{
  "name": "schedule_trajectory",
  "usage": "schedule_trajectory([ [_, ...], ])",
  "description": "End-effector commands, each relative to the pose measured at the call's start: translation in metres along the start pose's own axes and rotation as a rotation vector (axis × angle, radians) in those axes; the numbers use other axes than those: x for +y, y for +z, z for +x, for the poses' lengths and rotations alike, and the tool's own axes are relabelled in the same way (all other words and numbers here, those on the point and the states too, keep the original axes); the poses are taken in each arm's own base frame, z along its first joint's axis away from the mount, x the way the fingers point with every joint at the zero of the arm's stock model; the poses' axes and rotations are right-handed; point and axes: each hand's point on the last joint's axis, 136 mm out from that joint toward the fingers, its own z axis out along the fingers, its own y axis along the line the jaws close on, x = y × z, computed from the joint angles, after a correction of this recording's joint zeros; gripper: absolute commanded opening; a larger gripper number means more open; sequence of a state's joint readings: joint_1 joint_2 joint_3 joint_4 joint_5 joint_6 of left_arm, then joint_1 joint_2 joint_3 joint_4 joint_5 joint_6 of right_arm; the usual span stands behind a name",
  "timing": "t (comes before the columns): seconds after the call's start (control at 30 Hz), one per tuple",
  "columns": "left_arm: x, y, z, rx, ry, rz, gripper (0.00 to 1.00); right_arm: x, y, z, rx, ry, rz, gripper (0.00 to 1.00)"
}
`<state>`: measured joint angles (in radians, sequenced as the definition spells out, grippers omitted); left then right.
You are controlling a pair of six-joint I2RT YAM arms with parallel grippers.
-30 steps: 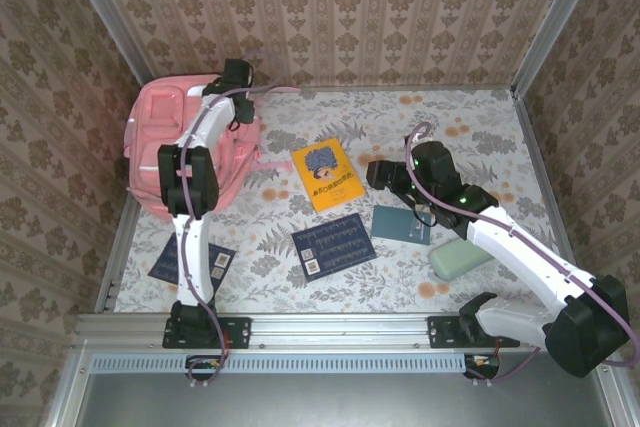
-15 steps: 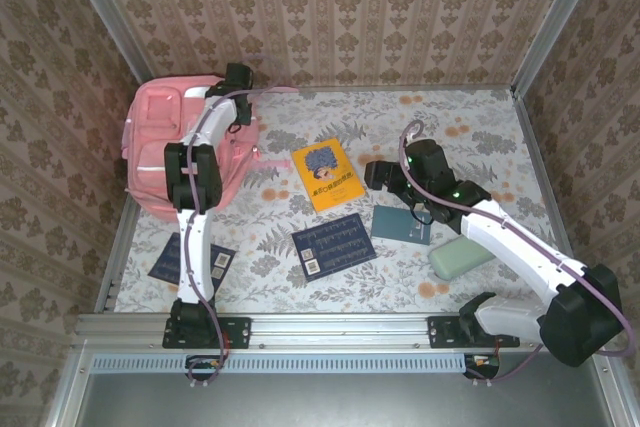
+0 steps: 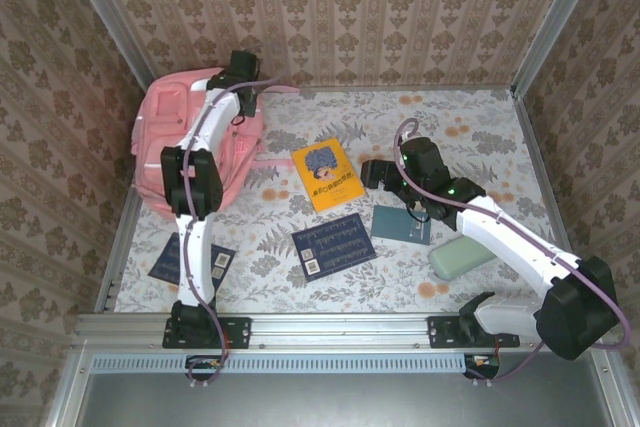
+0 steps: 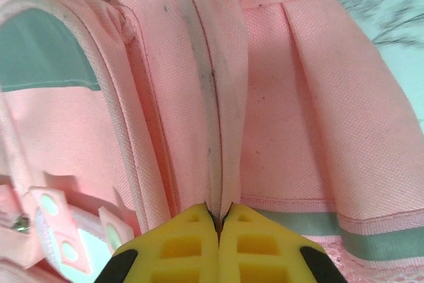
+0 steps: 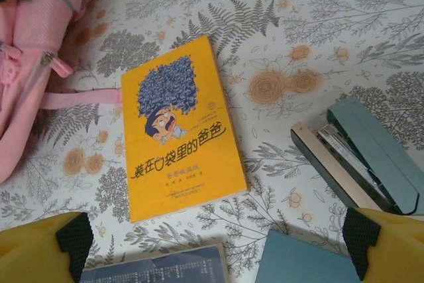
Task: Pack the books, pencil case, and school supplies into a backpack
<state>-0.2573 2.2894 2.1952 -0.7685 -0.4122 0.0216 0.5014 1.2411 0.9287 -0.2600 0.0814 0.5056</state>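
The pink backpack [image 3: 165, 142] lies at the back left, and my left gripper [image 3: 240, 67] is at its top edge. In the left wrist view that gripper [image 4: 218, 213] is shut on a fold of the backpack's [image 4: 298, 97] pink seam. My right gripper [image 3: 380, 174] hovers open just right of the yellow book [image 3: 326, 174]. Its wide-spread jaws frame the yellow book [image 5: 179, 130], a navy book [image 5: 159, 271], the teal notebook [image 5: 305, 263] and the teal-and-brown block [image 5: 361, 157]. One navy book [image 3: 334, 243] lies mid-table, another [image 3: 165, 259] by the left arm. The mint pencil case [image 3: 460, 257] lies at the right.
Patterned walls with metal posts close in the floral table [image 3: 470, 127] on three sides. The teal notebook [image 3: 401, 225] lies just under my right forearm. A pink strap [image 5: 79, 99] trails from the backpack toward the yellow book.
My left gripper has pulled the backpack's top edge up and back, raising and reshaping the bag. My right gripper has barely moved.
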Motion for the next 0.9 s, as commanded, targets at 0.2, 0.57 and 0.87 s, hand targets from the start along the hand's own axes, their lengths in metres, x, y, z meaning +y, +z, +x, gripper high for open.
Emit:
schedule_trajectory([
  [0.2,-0.088,-0.164,-0.054,-0.375,0.243,0.23,0.0,0.015,-0.001,-0.013,-0.035,0.028,-0.052,1.0],
  [0.57,-0.183,-0.212,0.011,-0.464,0.479,0.465,0.0,0.029,0.005,-0.012,-0.002,0.051,-0.124,0.99],
  [0.87,-0.196,-0.184,0.067,-0.273,0.286,0.538,0.24,0.032,0.023,0.02,0.118,0.151,-0.162,0.97],
])
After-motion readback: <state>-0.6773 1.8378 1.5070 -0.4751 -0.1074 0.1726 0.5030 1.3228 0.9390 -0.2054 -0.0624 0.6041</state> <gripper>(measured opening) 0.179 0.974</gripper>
